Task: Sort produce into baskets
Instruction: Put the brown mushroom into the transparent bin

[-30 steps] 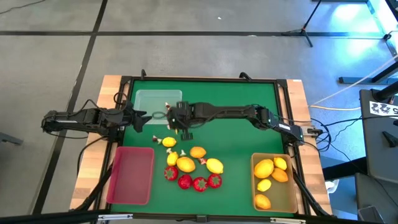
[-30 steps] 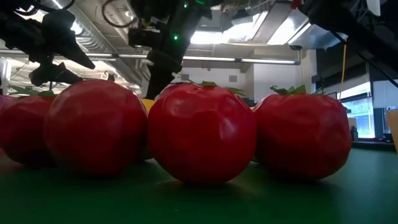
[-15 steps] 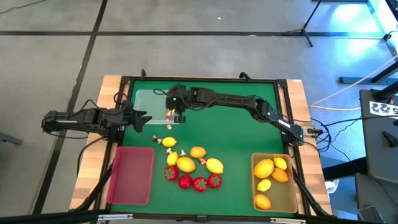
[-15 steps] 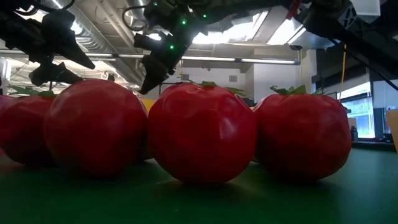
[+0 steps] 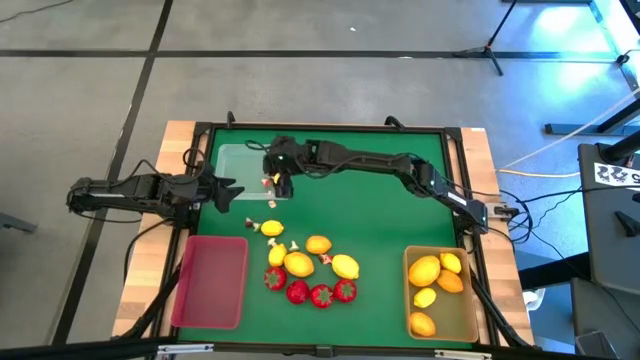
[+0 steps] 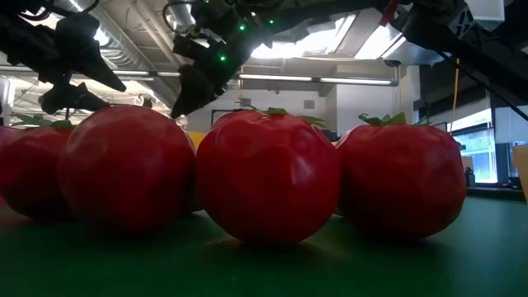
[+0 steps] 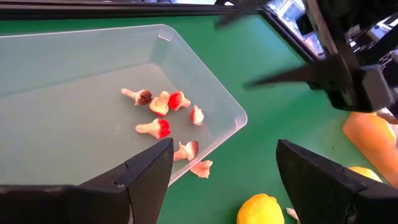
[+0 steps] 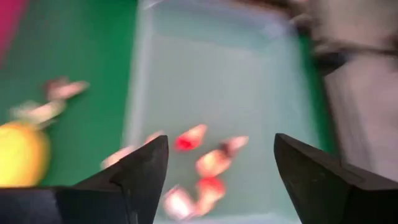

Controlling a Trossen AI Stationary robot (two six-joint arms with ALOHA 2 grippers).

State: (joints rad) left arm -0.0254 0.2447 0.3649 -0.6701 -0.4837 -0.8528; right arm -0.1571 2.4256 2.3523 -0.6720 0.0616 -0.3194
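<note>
Hovering over the clear tray (image 5: pixel 240 165), the right tool (image 5: pixel 281 183) stands wide and empty above the white-and-red bits (image 7: pixel 163 112). Remaining bits (image 5: pixel 252 225) lie on the green worktop (image 5: pixel 380 215) toward the tomatoes (image 5: pixel 320 294), nearer the wide, idle left tool (image 5: pixel 222 190).

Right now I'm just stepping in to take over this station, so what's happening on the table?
The robot is sorting toy produce into trays. The right gripper hovers over the clear tray with its jaws open; several white-and-red bits lie inside the tray, and one lies on the mat just outside it. The left gripper waits open beside that tray. Lemons and an orange fruit sit in the tan tray. The red tray holds nothing. More lemons and tomatoes remain on the mat.
</note>
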